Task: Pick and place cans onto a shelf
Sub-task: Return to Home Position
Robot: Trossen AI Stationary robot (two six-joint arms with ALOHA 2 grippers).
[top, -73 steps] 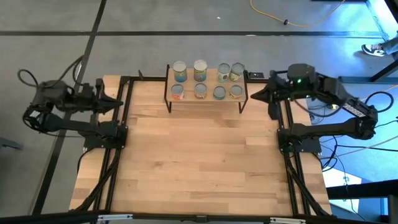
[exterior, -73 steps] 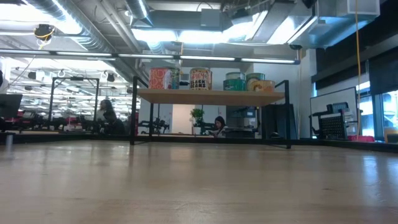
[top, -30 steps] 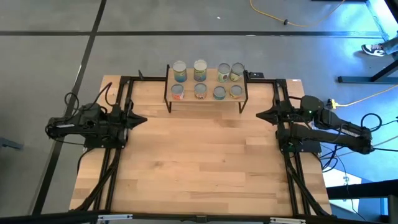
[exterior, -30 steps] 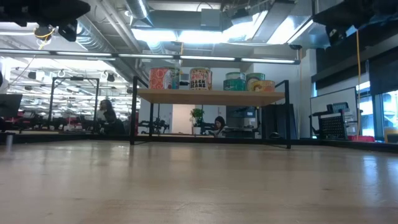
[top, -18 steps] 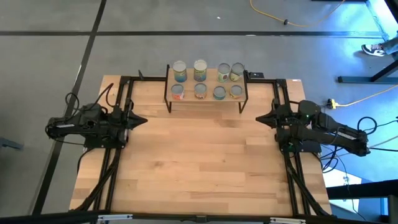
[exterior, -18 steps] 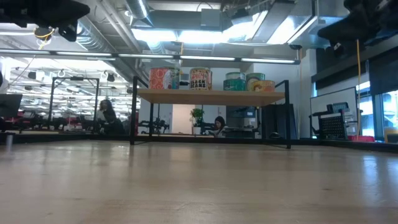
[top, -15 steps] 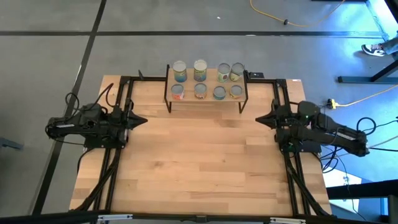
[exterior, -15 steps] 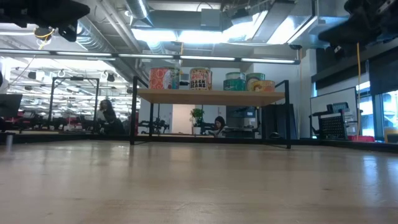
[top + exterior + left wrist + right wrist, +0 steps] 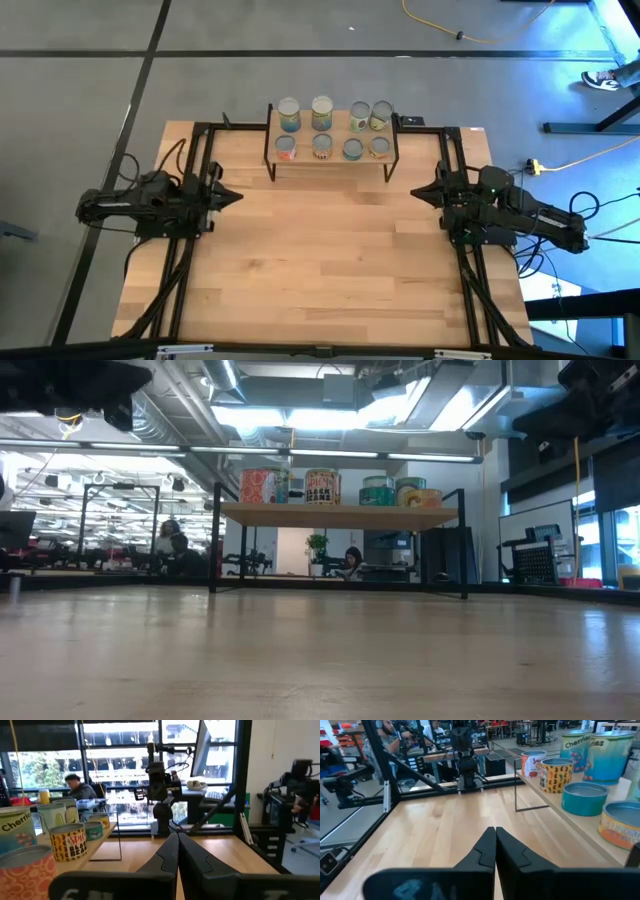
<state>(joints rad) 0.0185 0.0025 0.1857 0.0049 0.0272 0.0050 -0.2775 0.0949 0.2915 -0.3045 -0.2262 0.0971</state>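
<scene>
With no can seen on the open table (image 9: 320, 270), the placing is judged done. Eight cans (image 9: 321, 112) are counted on the shelf (image 9: 305, 132) at the far middle of the table, in two rows of four, all upright with silver tops up. Nothing is judged left to fetch; only the parking of the arms would remain, and that looks nearly finished.

Left side: the left gripper (image 9: 230, 196) is held over the table's left edge, well apart from the shelf, pointing inward. Its fingers (image 9: 167, 857) are pressed together with nothing between them.

Shelf, read left to right in the low view:
- A red-orange can (image 9: 257, 485) is noted, label not legible.
- A yellow spotted can (image 9: 322, 486) is marked "BLACK BEANS".
- A green can (image 9: 378, 490) and a yellow can (image 9: 424, 497) are noted, writing too small to read.

No cans are seen under the plank in that view. In the left wrist view "Cherries" is read on a tall blue-green can (image 9: 15, 832). The brand line above "BLACK BEANS" is not made out.

Right side: the right gripper (image 9: 422, 192) is held over the table's right edge, mirroring the left one, well apart from the shelf. Its fingers (image 9: 482, 852) are closed flat on each other, empty. "Cherries" is read in this wrist view too.
</scene>
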